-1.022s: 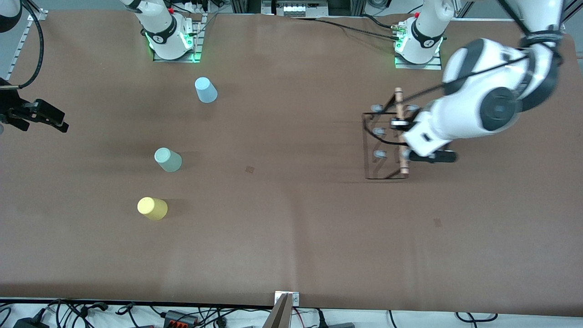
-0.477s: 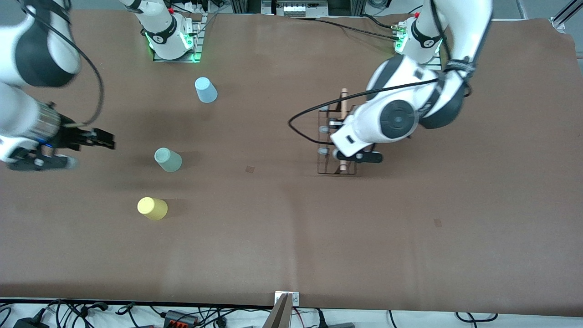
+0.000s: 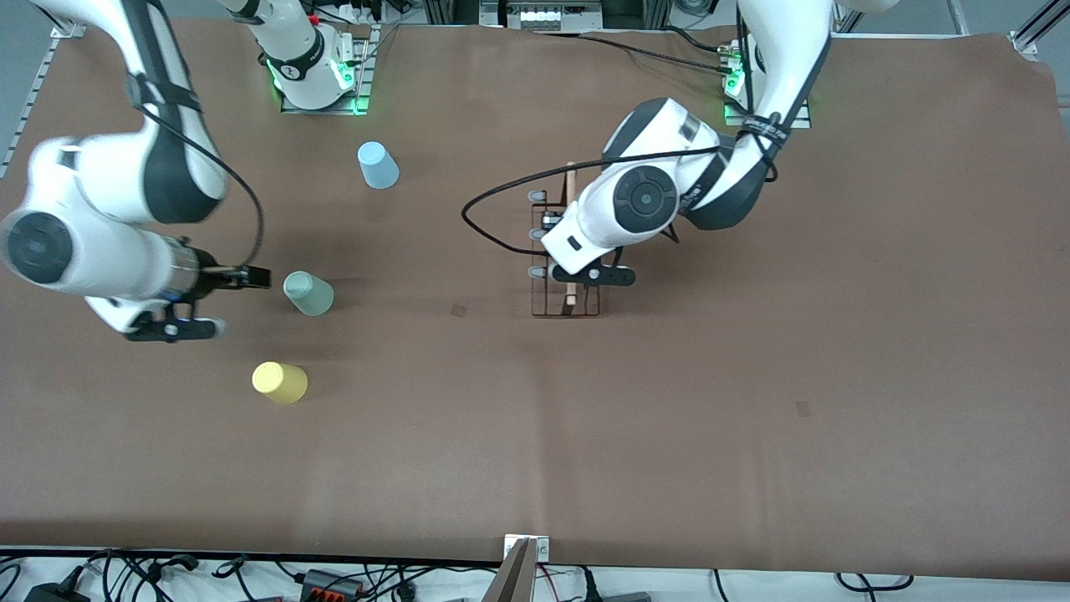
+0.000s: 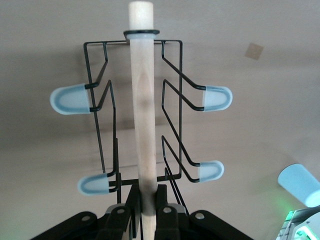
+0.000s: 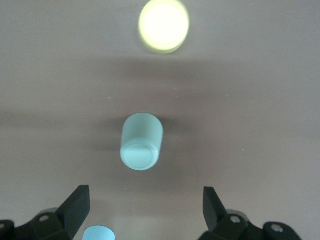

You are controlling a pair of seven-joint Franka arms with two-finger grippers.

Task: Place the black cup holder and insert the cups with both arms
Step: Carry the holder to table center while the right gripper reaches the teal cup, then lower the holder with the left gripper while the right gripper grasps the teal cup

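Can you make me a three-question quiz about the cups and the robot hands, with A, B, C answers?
1. Which cup stands nearest the front camera?
A. yellow cup
B. light blue cup
C. mint cup

2. How many cups are on the table?
A. two
B. three
C. five

3. What is the left gripper doing?
A. hanging open
B. holding a cup
C. shut on the black cup holder

Answers: 1 A, it lies lowest in the front view. 2 B, one each of blue, mint, yellow. 3 C, its fingers clamp the wooden handle; the right gripper is open by the mint cup.
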